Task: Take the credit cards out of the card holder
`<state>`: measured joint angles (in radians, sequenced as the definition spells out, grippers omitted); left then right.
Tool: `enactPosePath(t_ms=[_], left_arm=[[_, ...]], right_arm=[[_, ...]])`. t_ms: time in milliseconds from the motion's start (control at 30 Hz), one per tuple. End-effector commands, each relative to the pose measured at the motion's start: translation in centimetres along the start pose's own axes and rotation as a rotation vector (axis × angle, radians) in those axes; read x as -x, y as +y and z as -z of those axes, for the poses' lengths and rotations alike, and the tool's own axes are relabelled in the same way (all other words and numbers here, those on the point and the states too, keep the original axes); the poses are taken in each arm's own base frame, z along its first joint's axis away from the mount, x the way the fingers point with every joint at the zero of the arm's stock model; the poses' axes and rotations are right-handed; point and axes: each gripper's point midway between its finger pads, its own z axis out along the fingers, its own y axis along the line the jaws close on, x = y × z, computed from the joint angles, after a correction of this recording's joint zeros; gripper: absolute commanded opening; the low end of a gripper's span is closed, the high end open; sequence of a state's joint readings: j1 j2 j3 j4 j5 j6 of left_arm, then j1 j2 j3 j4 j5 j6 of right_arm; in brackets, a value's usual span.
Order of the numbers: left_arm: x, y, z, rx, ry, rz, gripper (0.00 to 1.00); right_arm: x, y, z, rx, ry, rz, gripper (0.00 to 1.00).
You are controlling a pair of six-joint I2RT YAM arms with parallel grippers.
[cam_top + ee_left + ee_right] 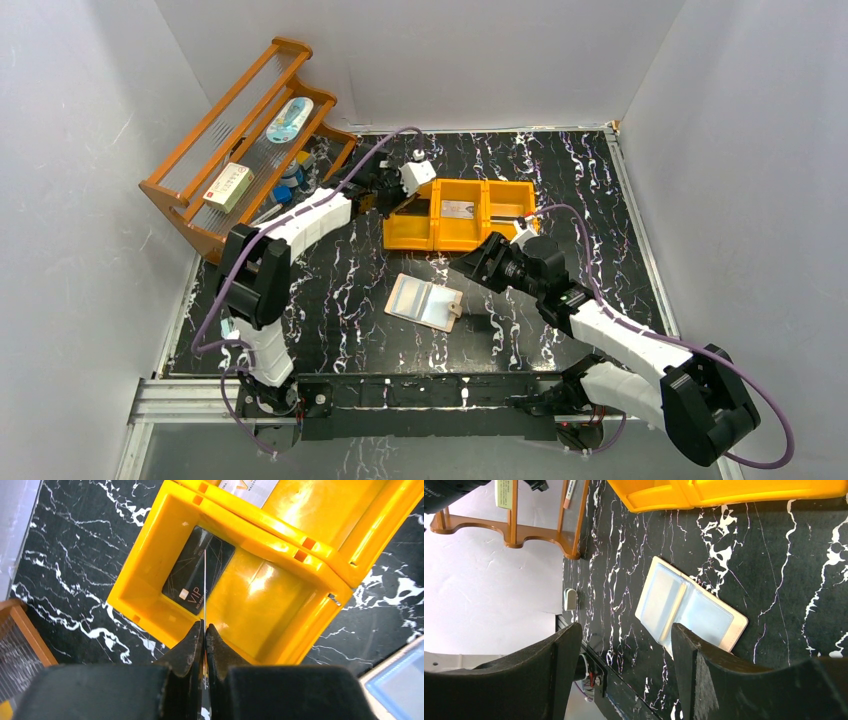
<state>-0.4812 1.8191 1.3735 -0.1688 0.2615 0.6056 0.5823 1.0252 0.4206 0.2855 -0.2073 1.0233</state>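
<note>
Between the tips of your left pincer (204, 627), shut tight, a thin card (205, 587) stands edge-on, so all you get of it is a line and no face to read. It hangs over the orange tray (150, 545), right above the nine o'clock compartment where a black card (192, 575) already lies flat. That looks like a drop lined up to land beside it. A pale card sits in the next compartment, cut off at the frame edge.

Over to your right pincer (624, 635): jaws spread wide, holding nothing, hovering above the table (774, 555) at three o'clock of the card holder (689, 607). The holder lies opened flat, sleeves up, at six o'clock of the tray, probably so cards slide out easily. Whether those shiny sleeves hold more cards, you can't tell from here.
</note>
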Motion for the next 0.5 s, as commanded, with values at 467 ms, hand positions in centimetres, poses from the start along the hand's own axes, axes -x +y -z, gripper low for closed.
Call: enactPosePath(t_ms=[467], left_arm=[[-0.8,4.3,-5.0,0.167,0.04,-0.398,0.0]], right_arm=[[1.4,0.6,0.1,0.012,-0.053,0.02,0.74]])
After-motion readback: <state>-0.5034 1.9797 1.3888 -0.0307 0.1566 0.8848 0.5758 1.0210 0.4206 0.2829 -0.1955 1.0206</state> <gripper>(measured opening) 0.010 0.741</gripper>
